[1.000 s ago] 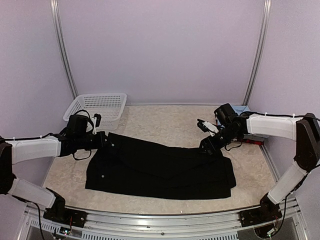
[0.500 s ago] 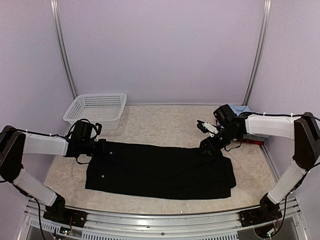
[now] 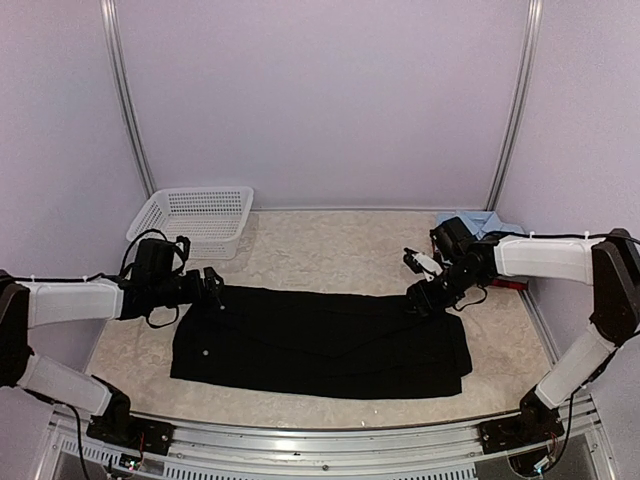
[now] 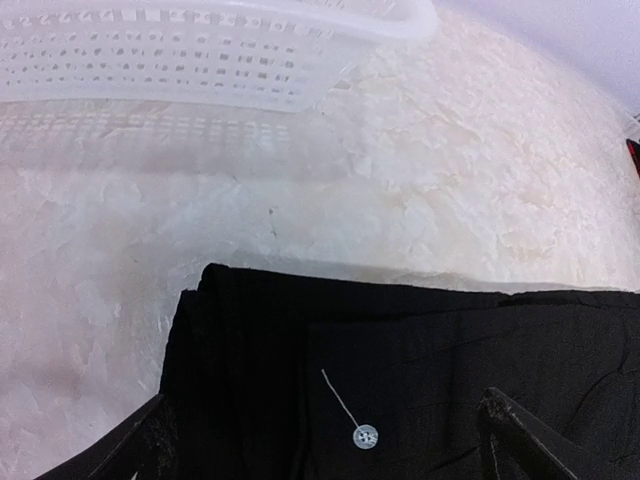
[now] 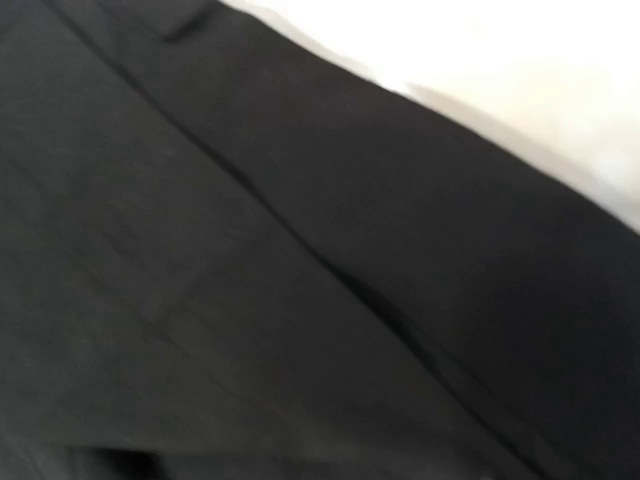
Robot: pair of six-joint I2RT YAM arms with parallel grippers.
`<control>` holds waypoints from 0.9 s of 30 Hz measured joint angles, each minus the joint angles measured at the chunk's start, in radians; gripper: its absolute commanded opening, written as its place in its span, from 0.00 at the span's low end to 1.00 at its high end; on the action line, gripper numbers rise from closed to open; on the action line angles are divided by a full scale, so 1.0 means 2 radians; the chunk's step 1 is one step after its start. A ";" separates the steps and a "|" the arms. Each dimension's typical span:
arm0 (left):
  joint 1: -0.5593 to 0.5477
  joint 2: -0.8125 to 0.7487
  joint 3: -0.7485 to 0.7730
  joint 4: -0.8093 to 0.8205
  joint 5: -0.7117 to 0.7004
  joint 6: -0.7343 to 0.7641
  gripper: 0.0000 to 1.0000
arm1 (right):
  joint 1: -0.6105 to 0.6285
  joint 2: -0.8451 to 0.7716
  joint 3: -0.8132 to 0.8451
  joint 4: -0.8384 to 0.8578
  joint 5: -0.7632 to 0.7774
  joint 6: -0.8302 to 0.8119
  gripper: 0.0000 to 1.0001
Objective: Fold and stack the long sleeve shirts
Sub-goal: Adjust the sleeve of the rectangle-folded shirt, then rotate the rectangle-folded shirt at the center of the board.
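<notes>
Where it lies folded into a band across the middle of the mottled beige surface (image 3: 330,235), the large plain black long sleeve shirt (image 3: 320,340) has an arm at each far corner. The left gripper (image 3: 212,288) hovers over the far-left corner, fingers spread wide and holding nothing, a white button (image 4: 365,436) between them. The right gripper (image 3: 425,298) sits low at the far-right corner; whether it grips cloth cannot be told, its wrist view showing mostly blurred black fabric. A white plastic mesh basket (image 3: 195,215) stands at the far left, apart from the shirt; a light blue shirt (image 3: 485,220) lies at the far right. A band of surface separates the black shirt from the pale lilac back wall (image 3: 320,100).
</notes>
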 measured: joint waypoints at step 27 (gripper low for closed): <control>-0.019 -0.171 -0.015 0.033 -0.053 -0.096 0.99 | 0.024 0.115 0.042 0.063 0.055 0.069 0.71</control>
